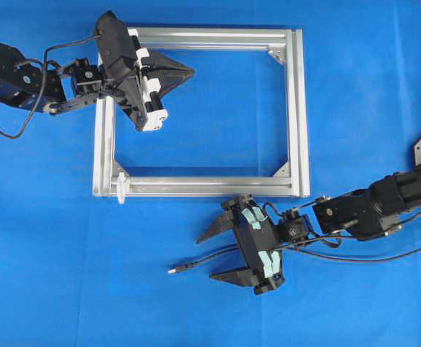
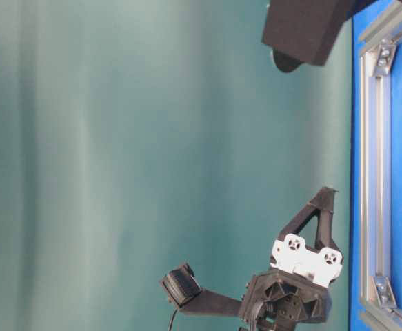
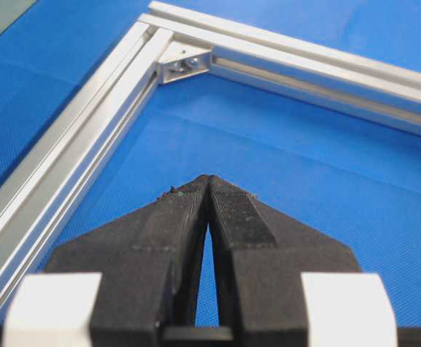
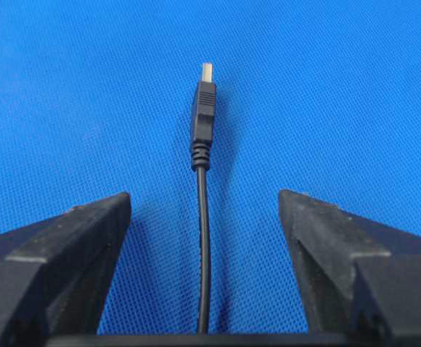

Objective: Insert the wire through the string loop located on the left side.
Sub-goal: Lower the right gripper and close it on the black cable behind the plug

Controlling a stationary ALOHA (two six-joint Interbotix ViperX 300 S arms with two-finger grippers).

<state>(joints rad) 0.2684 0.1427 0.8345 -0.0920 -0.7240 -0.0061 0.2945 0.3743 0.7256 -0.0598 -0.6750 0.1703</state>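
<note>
A blue table [image 1: 354, 94] is carrying a silver aluminium frame [image 1: 297, 108] lying flat toward the far side, a rectangle with corner brackets. The left gripper [image 1: 191, 71] is hovering over the frame's far left corner, its fingers [image 3: 188, 217] clenched together on nothing, tips pointing right across the frame's open middle. The right gripper [image 1: 211, 253] is sitting near the frame's near rail, right of centre, its fingers [image 4: 73, 238] spread wide and released, straddling the wire [image 1: 203, 262] without touching it. The wire is lying on the table between those fingers, its plug [image 4: 203, 116] pointing left. The string loop [image 1: 121, 187] is standing at the frame's near left corner, well apart from the plug.
</note>
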